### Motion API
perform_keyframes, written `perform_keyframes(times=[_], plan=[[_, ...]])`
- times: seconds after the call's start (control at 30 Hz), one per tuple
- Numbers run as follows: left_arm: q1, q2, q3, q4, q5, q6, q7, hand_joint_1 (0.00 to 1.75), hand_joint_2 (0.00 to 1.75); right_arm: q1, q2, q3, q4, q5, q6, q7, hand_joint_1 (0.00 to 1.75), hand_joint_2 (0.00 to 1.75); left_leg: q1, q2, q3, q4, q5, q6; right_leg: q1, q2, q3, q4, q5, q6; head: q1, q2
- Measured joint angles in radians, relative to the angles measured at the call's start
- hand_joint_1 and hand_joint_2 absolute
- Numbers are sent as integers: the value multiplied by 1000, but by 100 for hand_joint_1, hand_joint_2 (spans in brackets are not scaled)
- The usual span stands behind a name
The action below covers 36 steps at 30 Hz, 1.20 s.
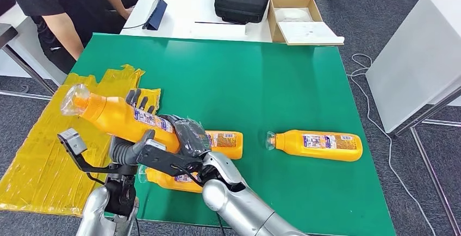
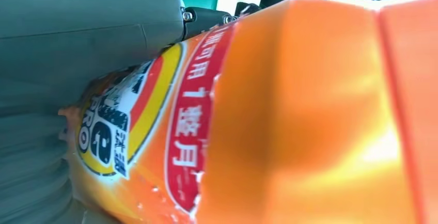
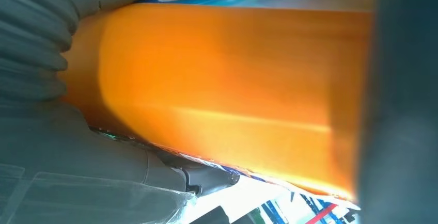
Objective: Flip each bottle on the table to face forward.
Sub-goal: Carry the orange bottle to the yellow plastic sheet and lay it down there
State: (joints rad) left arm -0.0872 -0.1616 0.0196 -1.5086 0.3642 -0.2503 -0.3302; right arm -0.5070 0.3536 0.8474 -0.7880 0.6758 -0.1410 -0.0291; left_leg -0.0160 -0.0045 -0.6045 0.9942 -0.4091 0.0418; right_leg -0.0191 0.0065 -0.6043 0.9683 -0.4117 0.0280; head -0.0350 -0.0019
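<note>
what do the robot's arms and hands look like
Both arms are smooth, rounded silver metal tubes. The right arm ends in a hand with dark grey fingers and a grey cover. The left arm has a black wrist section, a black bracket carrying a small grey block, and a thin black cable; the left hand has dark grey fingers.

floor: grey carpet (image 1: 375, 7) | furniture: green table (image 1: 261, 78), white table (image 1: 190, 7) behind, white table (image 1: 418, 51) at right

four orange bottles: one lifted (image 1: 117, 117), one lying alone on the right (image 1: 318, 145), two lying near the middle (image 1: 225, 144) (image 1: 168, 180). one yellow plastic sheet (image 1: 38, 165), one black case (image 1: 242, 1), one cardboard box (image 1: 296, 18).
</note>
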Motion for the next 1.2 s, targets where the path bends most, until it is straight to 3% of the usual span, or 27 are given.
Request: perform_keyframes(times=[0.03,0.07,0.17,0.2,0.6,1.13,1.2], plan=[[-3,-1,2,1,0,0,1,0,175,0,0,-1,0,1,0,1,165,175,0,0,0,0,0,0,0,0,0,0,0,0,0,0],[-7,-3,5,1,-1,0,3,11,175,1,0,-3,0,2,0,2,165,175,0,0,0,0,0,0,0,0,0,0,0,0,0,0],[-17,-9,14,1,-13,-6,11,141,175,1,3,-11,1,10,1,5,164,175,0,0,0,0,0,0,0,0,0,0,0,0,0,0],[-20,-11,18,1,-21,-11,13,174,175,1,4,-15,2,14,2,5,164,175,0,0,0,0,0,0,0,0,0,0,0,0,0,0],[-21,-29,43,-3,-53,-63,23,175,175,9,10,-36,3,43,8,-15,167,175,0,0,-1,0,0,0,0,0,0,0,0,0,0,0],[-22,-30,72,0,107,-198,81,175,175,2,9,-40,8,51,9,-42,173,175,0,0,-1,0,0,0,0,0,-1,0,0,0,0,0],[-22,-30,76,1,116,-208,85,175,175,2,8,-41,8,52,9,-44,167,175,0,0,-1,0,0,0,0,0,-1,0,0,0,0,0]])
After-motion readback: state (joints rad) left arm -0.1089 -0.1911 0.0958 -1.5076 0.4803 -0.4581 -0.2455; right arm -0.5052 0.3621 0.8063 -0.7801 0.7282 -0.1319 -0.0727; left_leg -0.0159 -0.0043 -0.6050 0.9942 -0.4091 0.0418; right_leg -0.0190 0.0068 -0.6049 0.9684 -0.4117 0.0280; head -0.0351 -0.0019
